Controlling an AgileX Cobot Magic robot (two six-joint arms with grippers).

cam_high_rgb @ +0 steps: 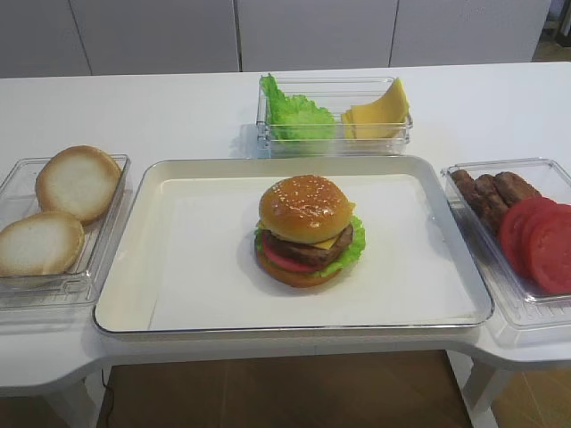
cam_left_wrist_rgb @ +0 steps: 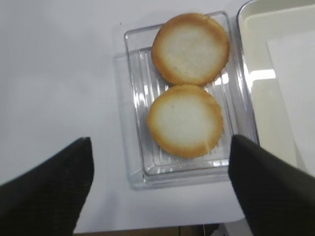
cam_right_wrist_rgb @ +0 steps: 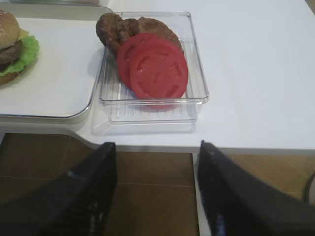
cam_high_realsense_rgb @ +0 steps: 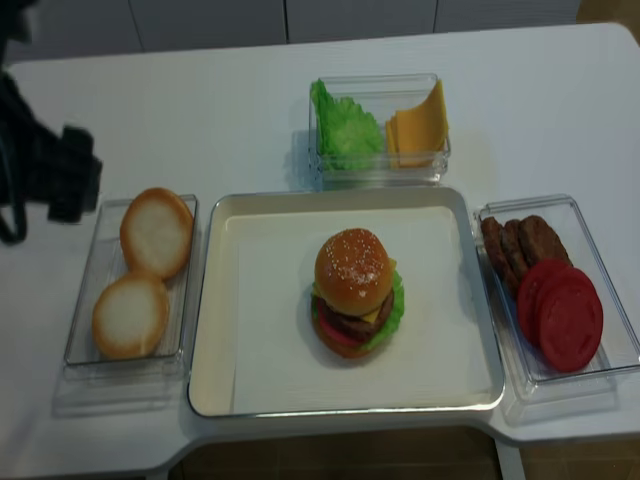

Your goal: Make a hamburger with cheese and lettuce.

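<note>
The hamburger [cam_high_rgb: 308, 230] stands stacked in the middle of the big tray [cam_high_rgb: 134, 267], topped by a glossy sesame bun. It also shows in the second high view [cam_high_realsense_rgb: 355, 292] and at the left edge of the right wrist view [cam_right_wrist_rgb: 12, 42]. The cheese [cam_high_rgb: 336, 239] pokes out as a yellow corner under the top bun. The lettuce [cam_high_rgb: 352, 250] frills out on the right side. My left gripper [cam_left_wrist_rgb: 160, 142] is open and empty above the near end of the bun tray. My right gripper [cam_right_wrist_rgb: 156, 144] is open and empty, off the table's front edge before the tomato tray.
Two pale bun halves [cam_high_rgb: 78, 181] lie in a clear tray at the left. A clear box at the back holds a lettuce bunch [cam_high_rgb: 294, 111] and cheese slices [cam_high_rgb: 379, 111]. A clear tray at the right holds patties [cam_high_rgb: 491, 189] and tomato slices [cam_high_rgb: 540, 241]. The left arm [cam_high_realsense_rgb: 45, 165] hangs over the far left.
</note>
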